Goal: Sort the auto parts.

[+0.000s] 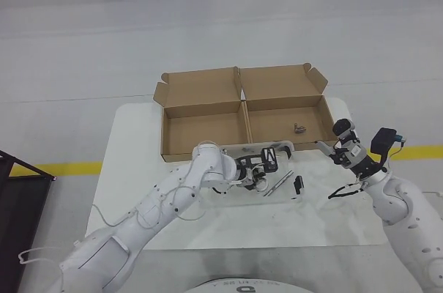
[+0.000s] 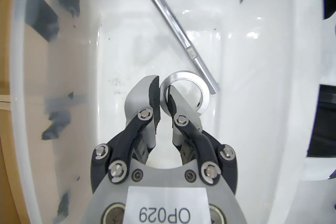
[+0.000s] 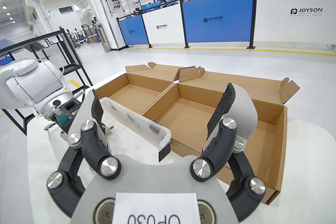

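the left gripper was pinched on one wall of the metal ring, one finger inside it, low in the clear tray at the table's near middle. so thin a hold could slip on lifting, and the steel rod, seemingly touching the ring, might get dragged along. the right gripper hung spread open beside the right cardboard box.

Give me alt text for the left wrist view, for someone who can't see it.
The left end effector pinches the wall of a metal ring, one finger inside it and one outside, within a clear tray. A metal rod lies slantwise with one end by the ring.
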{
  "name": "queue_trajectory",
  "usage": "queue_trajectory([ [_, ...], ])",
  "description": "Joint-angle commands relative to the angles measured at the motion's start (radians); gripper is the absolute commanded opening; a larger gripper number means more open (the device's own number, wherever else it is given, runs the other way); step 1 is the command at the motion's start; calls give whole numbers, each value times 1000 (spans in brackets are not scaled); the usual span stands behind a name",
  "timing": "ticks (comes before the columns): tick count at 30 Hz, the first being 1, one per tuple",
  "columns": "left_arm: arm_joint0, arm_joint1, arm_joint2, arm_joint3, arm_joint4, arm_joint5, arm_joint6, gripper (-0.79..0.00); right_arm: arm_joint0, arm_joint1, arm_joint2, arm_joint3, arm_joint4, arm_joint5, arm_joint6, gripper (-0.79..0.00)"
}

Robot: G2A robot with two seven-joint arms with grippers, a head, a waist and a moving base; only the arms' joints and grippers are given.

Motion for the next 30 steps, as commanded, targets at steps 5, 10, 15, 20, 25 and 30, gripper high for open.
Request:
queue_trajectory([
  [5,91,81,-231,-45,-152,-230,100,-785,0,0,0,0,0,0,0,0],
  [10,195,128,-399,-165,-111,-219,204,-785,0,0,0,0,0,0,0,0],
  [15,280,149,-463,-246,-26,-222,287,-785,0,0,0,0,0,0,0,0],
  [20,280,149,-463,-246,-26,-222,287,-785,0,0,0,0,0,0,0,0],
  [25,295,149,-469,-208,-116,-213,328,-785,0,0,0,0,0,0,0,0],
  [30,264,170,-535,-127,-472,-278,305,-785,0,0,0,0,0,0,0,0],
])
